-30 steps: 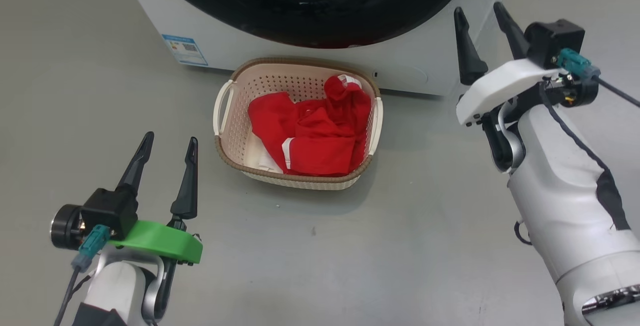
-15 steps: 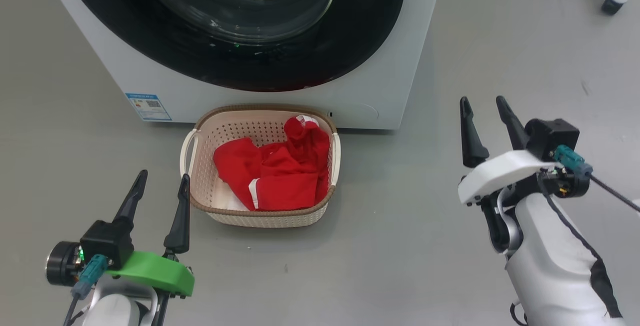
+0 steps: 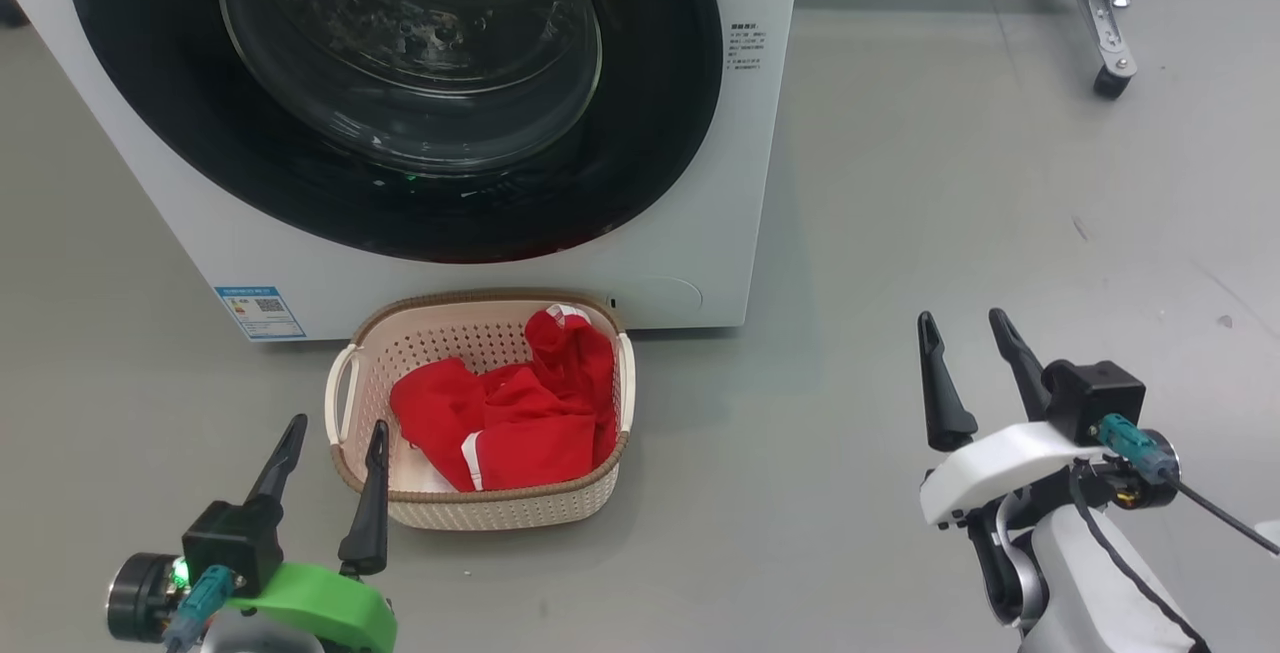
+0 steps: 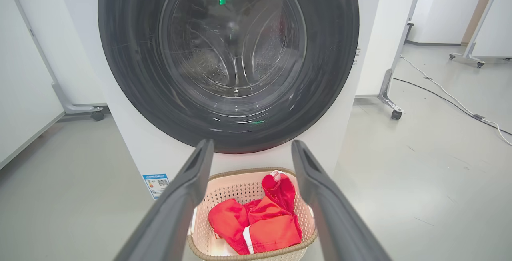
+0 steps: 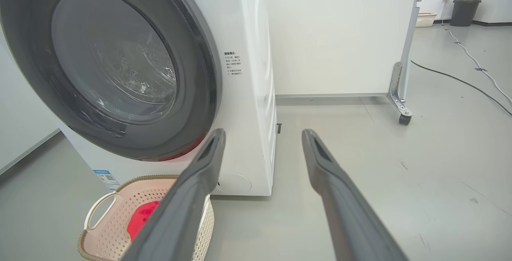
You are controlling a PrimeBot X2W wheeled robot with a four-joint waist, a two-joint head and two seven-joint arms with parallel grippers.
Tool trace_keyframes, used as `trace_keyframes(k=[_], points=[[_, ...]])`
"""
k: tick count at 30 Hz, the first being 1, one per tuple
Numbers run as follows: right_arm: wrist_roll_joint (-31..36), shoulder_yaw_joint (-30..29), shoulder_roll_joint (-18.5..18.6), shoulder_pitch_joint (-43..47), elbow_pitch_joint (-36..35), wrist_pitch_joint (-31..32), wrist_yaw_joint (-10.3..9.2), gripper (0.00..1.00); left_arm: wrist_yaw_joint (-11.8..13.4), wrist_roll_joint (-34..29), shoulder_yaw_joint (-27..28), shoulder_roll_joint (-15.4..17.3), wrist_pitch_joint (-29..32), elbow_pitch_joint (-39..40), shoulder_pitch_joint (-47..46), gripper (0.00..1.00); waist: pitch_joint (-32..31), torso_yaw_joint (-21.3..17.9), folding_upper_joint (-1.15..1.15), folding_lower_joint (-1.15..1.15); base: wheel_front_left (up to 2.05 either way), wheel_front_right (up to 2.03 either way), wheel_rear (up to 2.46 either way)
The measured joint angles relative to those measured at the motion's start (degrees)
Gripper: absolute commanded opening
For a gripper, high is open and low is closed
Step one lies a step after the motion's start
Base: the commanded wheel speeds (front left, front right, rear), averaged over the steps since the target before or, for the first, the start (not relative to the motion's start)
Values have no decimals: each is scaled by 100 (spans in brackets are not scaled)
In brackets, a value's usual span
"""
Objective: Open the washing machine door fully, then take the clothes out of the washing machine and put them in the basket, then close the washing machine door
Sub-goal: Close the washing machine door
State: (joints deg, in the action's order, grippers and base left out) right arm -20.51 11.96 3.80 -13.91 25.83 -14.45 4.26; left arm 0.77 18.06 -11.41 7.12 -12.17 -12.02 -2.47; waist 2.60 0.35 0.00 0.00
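In the cream perforated basket (image 3: 500, 511): red striped clothes (image 3: 510, 423) | black-rimmed round glass door (image 3: 660, 113) looks shut | your left pincer (image 3: 338, 423), right pincer (image 3: 961, 316) released, empty | task seems done; retreat.

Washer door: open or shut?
Shut: the washing machine door lies flush on the washing machine front; no gap in the right wrist view.

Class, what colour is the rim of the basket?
Brown, woven-look, on the cream basket; clearest in the head view.
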Motion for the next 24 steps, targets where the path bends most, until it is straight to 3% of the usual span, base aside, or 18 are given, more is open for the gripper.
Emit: trace_keyframes(k=[24], points=[[151,-15,-8,981,-413,0,-214,100,78,-1,-69,-1,137,335,371,100,-294,15,0,0,0,0,0]])
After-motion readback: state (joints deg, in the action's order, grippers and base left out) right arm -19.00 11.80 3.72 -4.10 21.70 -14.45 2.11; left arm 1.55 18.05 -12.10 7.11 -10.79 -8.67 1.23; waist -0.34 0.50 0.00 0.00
